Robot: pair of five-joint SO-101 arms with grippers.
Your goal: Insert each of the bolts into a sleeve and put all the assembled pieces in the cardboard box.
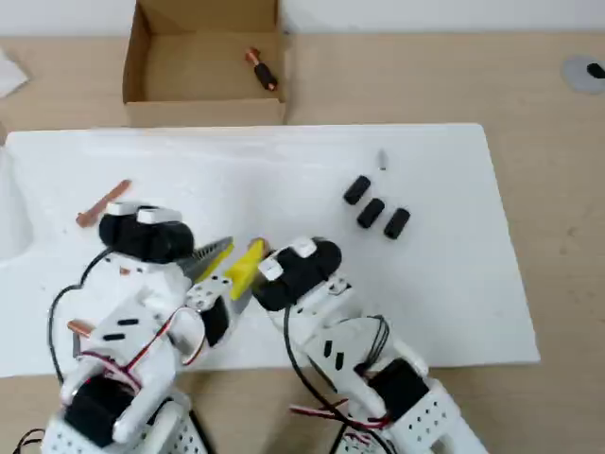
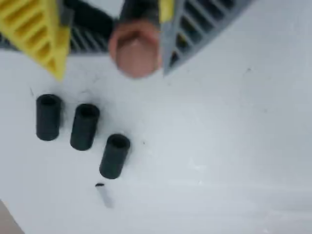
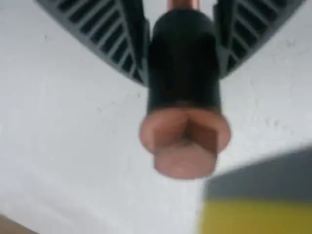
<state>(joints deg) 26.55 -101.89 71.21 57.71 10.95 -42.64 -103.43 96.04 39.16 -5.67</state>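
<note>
My right gripper (image 3: 181, 73) is shut on a black sleeve (image 3: 183, 63) with a copper bolt (image 3: 184, 141) through it, its hex head facing the camera. In the high view both grippers meet over the front middle of the white mat, the right gripper (image 1: 253, 270) beside the left gripper (image 1: 219, 257). My left gripper (image 2: 112, 73) is open, and the bolt's copper end (image 2: 135, 51) lies between its yellow finger (image 2: 41, 34) and grey finger (image 2: 195, 29). Three loose sleeves (image 1: 371, 212) lie in a row to the right. One assembled piece (image 1: 262, 68) lies in the cardboard box (image 1: 142, 57).
A loose copper bolt (image 1: 102, 203) lies on the mat's left side, and another (image 1: 80, 328) beside the left arm's base. A small pin (image 1: 382, 159) rests behind the sleeves. The white mat (image 1: 454, 284) ends at the wooden table on the right.
</note>
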